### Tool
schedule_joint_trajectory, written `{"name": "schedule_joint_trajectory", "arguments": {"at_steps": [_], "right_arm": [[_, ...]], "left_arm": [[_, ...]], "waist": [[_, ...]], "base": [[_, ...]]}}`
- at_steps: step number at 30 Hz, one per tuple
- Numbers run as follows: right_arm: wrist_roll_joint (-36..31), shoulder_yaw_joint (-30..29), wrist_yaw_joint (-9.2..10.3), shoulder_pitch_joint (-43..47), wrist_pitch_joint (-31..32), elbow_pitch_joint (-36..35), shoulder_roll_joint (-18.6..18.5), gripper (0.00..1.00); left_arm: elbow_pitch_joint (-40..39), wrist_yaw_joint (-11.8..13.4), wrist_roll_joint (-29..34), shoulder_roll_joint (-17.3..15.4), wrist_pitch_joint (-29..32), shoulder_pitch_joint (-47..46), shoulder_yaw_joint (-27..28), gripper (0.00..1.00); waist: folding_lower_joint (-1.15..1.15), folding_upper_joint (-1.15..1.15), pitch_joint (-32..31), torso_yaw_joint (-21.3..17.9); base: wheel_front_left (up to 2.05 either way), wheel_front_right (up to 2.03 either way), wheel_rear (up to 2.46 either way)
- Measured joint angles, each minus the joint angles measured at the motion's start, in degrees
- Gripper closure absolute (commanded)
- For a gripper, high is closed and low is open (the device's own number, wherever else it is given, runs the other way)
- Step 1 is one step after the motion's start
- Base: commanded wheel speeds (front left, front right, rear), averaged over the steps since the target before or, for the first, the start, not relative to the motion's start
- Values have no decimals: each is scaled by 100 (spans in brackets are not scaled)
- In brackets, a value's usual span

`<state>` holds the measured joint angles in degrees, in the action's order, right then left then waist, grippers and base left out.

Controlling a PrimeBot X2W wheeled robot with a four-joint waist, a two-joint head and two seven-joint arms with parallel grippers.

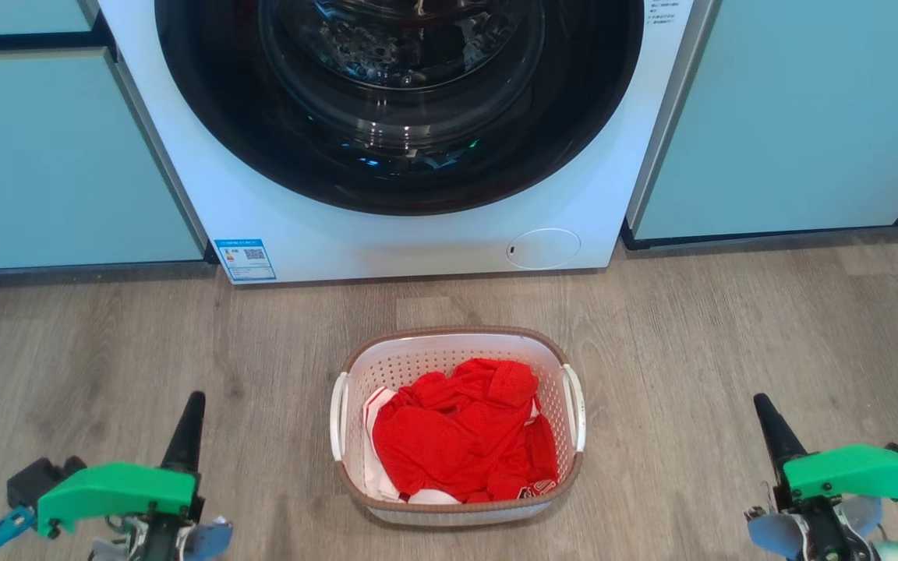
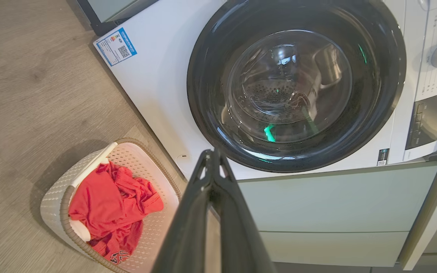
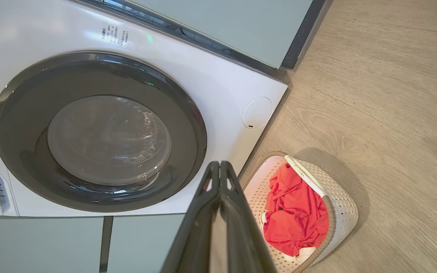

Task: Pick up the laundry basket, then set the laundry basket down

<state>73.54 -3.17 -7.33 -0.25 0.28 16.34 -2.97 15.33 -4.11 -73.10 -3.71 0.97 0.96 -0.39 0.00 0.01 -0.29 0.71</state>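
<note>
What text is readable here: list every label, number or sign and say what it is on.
Nothing reads clearly.
Blue sticker with a QR code, on the washing machine: too small.
Printed lines on its upper front: blurred.
Markings on the control panel: too small.
White print on the red garment in the laundry basket: unreadable.

In the head view the laundry basket sits on the floor at lower centre with clothes inside it. The washing machine stands behind it across the upper middle, with cabinets flanking it at upper left and upper right. The left gripper is at the lower left and the right gripper at the lower right, each well apart from the basket.
</note>
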Motion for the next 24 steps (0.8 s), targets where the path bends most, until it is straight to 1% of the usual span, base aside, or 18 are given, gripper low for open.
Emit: {"name": "schedule_joint_trajectory", "arguments": {"at_steps": [23, 24], "right_arm": [[1564, -222, 0, -209, 379, -26, -2, 100], [1635, -227, 0, -210, 391, -26, -2, 100]], "left_arm": [[34, -207, -1560, 37, 358, -288, 304, 100], [38, -246, -1634, 42, 359, -301, 313, 100]], "waist": [[0, 0, 39, -58], [0, 0, 40, -61]], "base": [[0, 0, 0], [0, 0, 0]]}}
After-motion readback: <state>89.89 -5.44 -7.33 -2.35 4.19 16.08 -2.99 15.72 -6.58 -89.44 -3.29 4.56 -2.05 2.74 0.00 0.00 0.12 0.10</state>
